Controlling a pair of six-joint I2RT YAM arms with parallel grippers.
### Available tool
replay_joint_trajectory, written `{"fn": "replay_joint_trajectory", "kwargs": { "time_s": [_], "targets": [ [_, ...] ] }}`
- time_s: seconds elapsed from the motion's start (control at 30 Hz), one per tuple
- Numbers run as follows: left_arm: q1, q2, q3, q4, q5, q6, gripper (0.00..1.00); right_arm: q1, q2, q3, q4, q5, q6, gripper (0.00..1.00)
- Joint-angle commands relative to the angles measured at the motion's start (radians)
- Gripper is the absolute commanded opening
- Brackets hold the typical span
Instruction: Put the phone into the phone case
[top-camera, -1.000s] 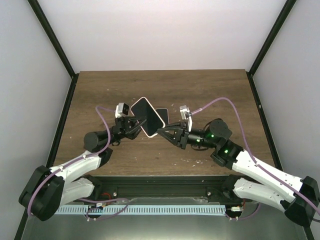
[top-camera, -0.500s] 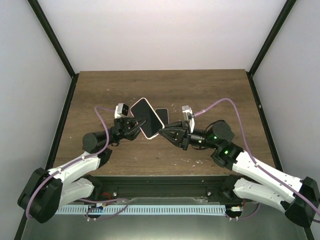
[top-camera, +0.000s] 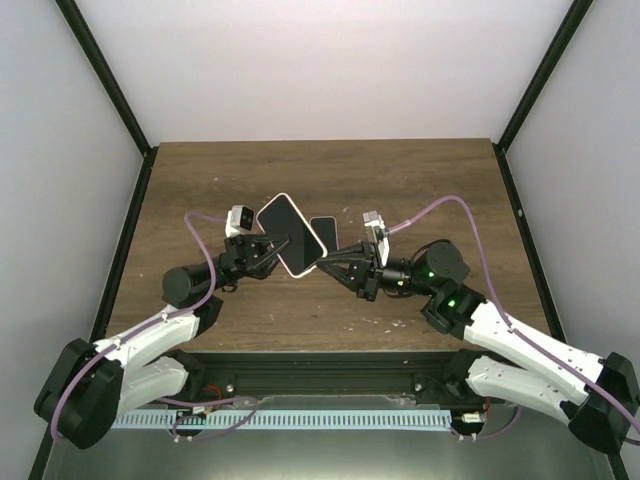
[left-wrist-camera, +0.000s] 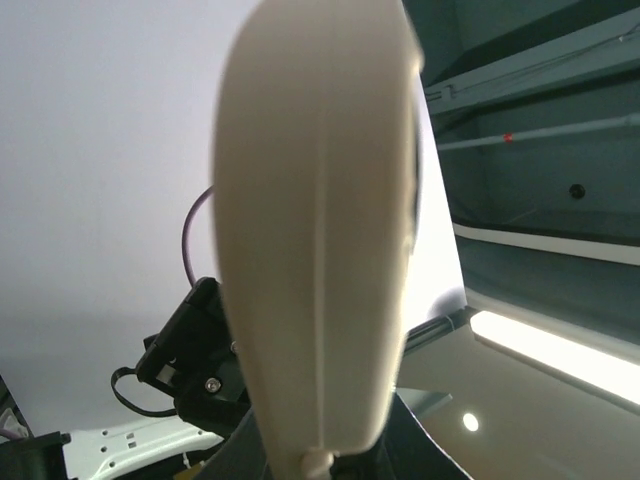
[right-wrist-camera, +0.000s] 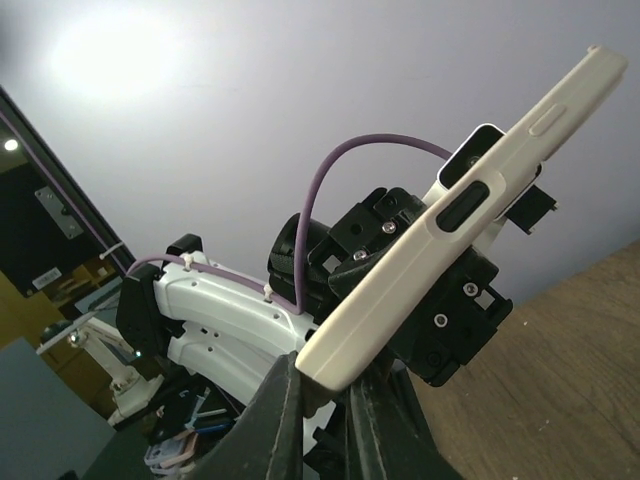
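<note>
The right claw (top-camera: 325, 264), after opening slightly and sliding in, is now pinching shut on the near corner of the cream phone case (top-camera: 288, 232). The left claw (top-camera: 268, 250) is keeping its closed grip on the case's opposite edge, so both are holding it tilted above the table (top-camera: 420, 190). The phone (top-camera: 323, 231) is apparently already inside the case, so the arms are likely pressing the case's edge onto it.
</note>
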Motion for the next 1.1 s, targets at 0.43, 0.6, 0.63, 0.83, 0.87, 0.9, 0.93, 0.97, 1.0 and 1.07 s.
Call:
{"fn": "replay_joint_trajectory", "kwargs": {
  "time_s": [0.43, 0.6, 0.63, 0.83, 0.87, 0.9, 0.93, 0.97, 1.0, 1.07],
  "targets": [
    [-0.007, -0.003, 0.037, -0.027, 0.078, -0.049, 0.0, -0.002, 0.05, 0.25, -0.065, -0.225, -0.416, 0.01],
    [-0.007, -0.005, 0.045, -0.037, 0.091, -0.053, 0.0, -0.003, 0.048, 0.265, -0.1, -0.262, -0.51, 0.01],
    [-0.007, -0.006, 0.046, -0.037, 0.092, -0.054, 0.0, -0.003, 0.046, 0.266, -0.109, -0.266, -0.526, 0.01],
    [-0.006, -0.012, 0.039, -0.027, 0.083, -0.05, 0.0, -0.003, 0.037, 0.283, -0.173, -0.26, -0.535, 0.18],
    [-0.007, -0.015, 0.037, -0.028, 0.081, -0.047, 0.0, -0.003, 0.029, 0.271, -0.176, -0.247, -0.533, 0.26],
    [-0.006, -0.017, 0.038, -0.03, 0.08, -0.043, 0.0, -0.003, 0.018, 0.255, -0.172, -0.231, -0.53, 0.31],
    [-0.007, -0.015, 0.04, -0.035, 0.082, -0.039, 0.0, -0.002, 0.007, 0.238, -0.165, -0.216, -0.524, 0.35],
    [-0.008, -0.017, 0.042, -0.039, 0.084, -0.03, 0.0, -0.002, -0.004, 0.224, -0.159, -0.201, -0.512, 0.39],
    [-0.007, -0.018, 0.046, -0.044, 0.09, -0.021, 0.0, -0.003, -0.016, 0.211, -0.155, -0.187, -0.503, 0.42],
    [-0.007, -0.027, 0.059, -0.087, 0.104, 0.016, 0.0, -0.003, -0.037, 0.192, -0.158, -0.158, -0.476, 0.49]
  ]
}}
